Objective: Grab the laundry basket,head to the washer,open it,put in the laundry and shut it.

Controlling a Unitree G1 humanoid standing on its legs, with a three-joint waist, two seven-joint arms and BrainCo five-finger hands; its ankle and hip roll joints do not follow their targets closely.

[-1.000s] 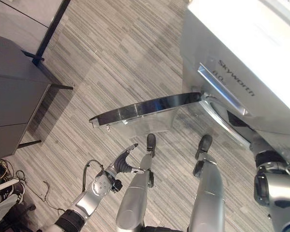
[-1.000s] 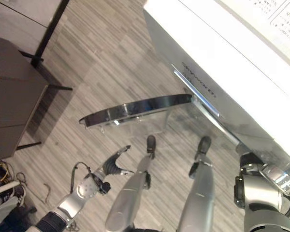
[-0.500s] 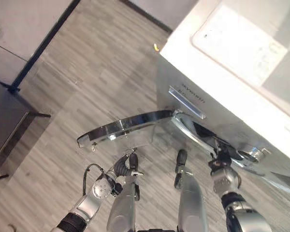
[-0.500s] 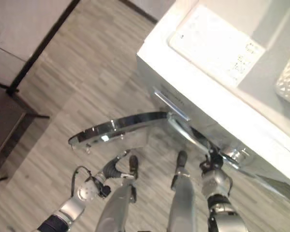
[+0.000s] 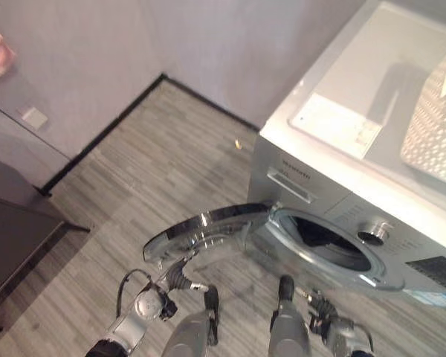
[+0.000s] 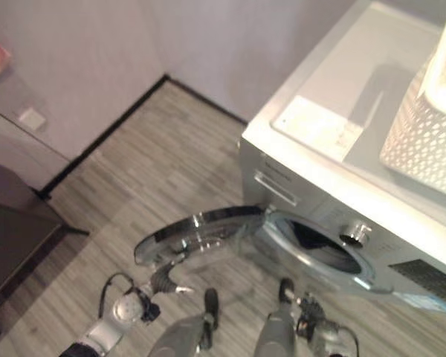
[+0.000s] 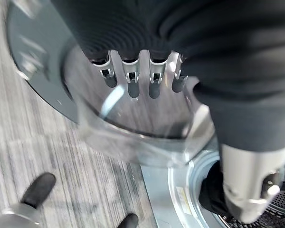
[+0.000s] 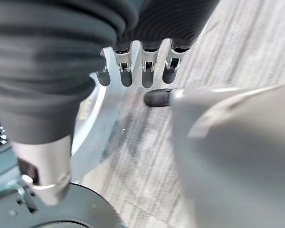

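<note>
From the left eye view, the washer [image 5: 372, 186] sits against the wall, and its round door [image 5: 208, 230] is swung wide open, sticking out from the front of the machine over the wood-look floor [image 5: 156, 149]. The dark drum opening [image 5: 327, 239] is right beside the door's hinge side. On top of the washer, at its far end from the door, sits the white laundry basket [image 5: 438, 126] — neither hand is on it. The left hand [image 5: 180, 274] hangs just below the door's outer edge, and the right hand [image 5: 321, 318] is low in front of the washer, under the drum opening.

Right eye view is the same deal: the perforated basket is on the washer lid, and there's a knob [image 6: 354, 234] on the washer front just above the opening. A dark table [image 6: 15, 223] stands well away from the washer, by the wall.

Left wrist view: the left hand's fingers [image 7: 133, 78] are straight and relaxed, holding nothing, with the door's clear glass bowl just past the fingertips — can't tell if they actually touch it. The drum mouth shows beside the thumb.

Right wrist view: the right hand's fingers [image 8: 147, 71] are also straight and loose, nothing held, with the chrome ring of the washer's opening next to them.
</note>
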